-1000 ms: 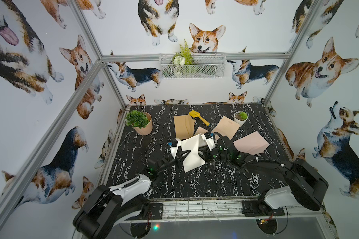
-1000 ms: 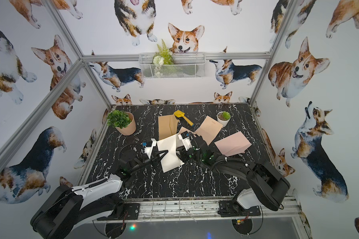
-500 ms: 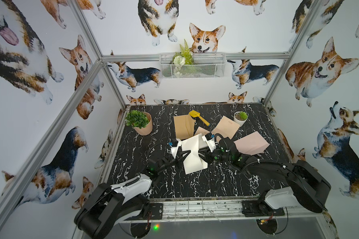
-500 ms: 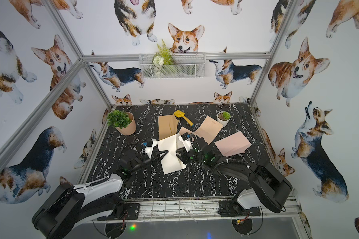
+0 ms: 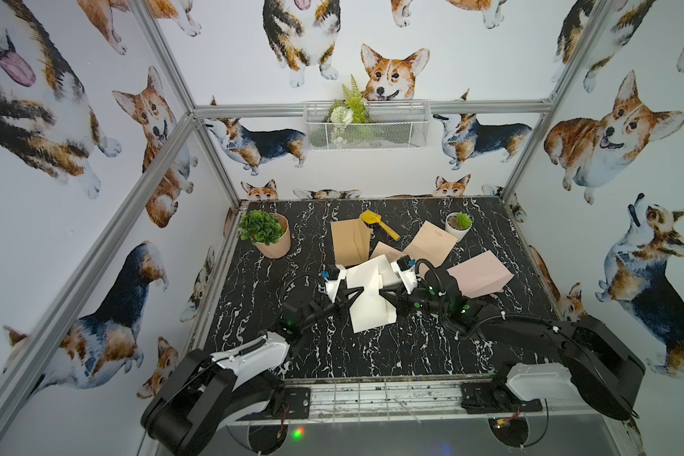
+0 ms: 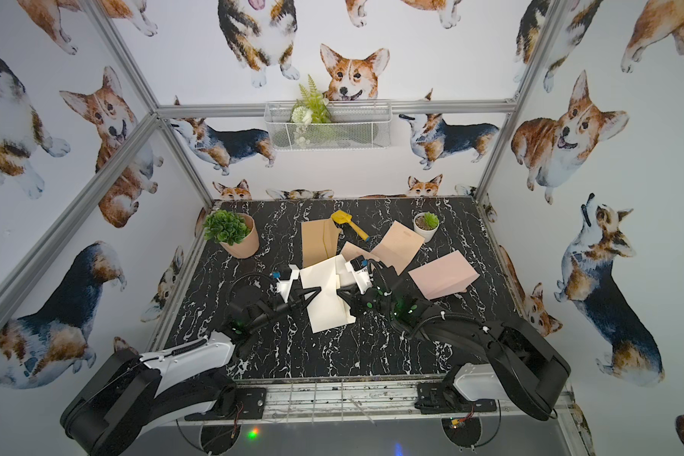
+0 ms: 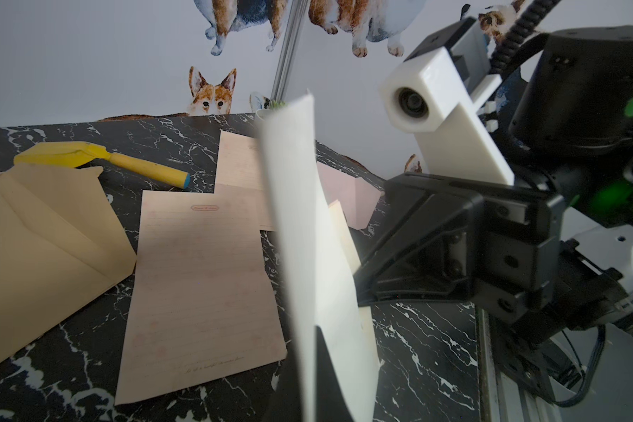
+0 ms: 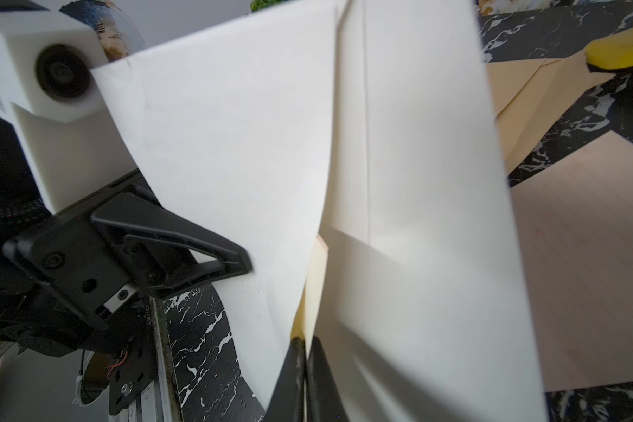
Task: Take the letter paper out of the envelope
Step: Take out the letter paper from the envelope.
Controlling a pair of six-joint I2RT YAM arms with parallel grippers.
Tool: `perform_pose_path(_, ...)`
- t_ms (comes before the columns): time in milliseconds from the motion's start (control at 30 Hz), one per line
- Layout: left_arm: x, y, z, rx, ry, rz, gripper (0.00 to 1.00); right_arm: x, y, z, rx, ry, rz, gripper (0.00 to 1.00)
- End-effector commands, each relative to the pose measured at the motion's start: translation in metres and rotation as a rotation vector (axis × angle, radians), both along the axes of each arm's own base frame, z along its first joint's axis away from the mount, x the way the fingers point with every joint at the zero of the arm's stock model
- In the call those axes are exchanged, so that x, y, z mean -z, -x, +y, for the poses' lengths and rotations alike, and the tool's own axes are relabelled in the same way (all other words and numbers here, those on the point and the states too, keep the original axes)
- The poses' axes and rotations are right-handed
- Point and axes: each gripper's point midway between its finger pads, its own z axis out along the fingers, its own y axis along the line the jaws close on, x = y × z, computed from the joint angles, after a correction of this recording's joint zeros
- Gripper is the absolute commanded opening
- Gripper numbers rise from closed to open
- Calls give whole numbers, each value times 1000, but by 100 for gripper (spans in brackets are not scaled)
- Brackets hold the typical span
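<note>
Letter paper, a cream sheet, shows only as a narrow strip between the walls of the white paper envelope, so it is judged not yet out. The envelope is held up over the middle of the black marbled surface, between the two arms; whether its near edge touches the surface cannot be told. Its left edge is pinched by the left hand, whose jaws are closed on the white paper. At its right side the right hand is closed as well. In the right wrist view the cream strip runs down into its jaws, so the grip seems to be on the sheet, though this is not certain.

The step in hand is judged to be the seizing of the sheet, with the pull not yet made. For the next move the envelope should be fixed by the left hand while the sheet is drawn away to the right, slowly, so that the envelope wall is not dragged along.

Farther off lie a tan paper envelope, a pale pink envelope, lined pinkish sheets and a yellow toy shovel.
</note>
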Motion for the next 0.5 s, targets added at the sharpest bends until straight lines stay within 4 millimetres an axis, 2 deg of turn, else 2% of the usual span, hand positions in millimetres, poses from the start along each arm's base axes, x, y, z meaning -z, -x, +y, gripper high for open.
perform_pose_path(0,-7,-4,4,-31,12,-33,7,-5,-4,-4,29,-1,-45,6)
perform_pose_path(233,-8,-4,6,-45,11,-37,12,-6,-5,-12,56,9,-61,4)
perform_pose_path(400,-8,-6,9,-70,6,-38,33,-7,-6,-18,82,16,-73,1)
perform_pose_path(467,-7,-7,11,-82,2,-39,34,-7,-6,-21,95,18,-77,0)
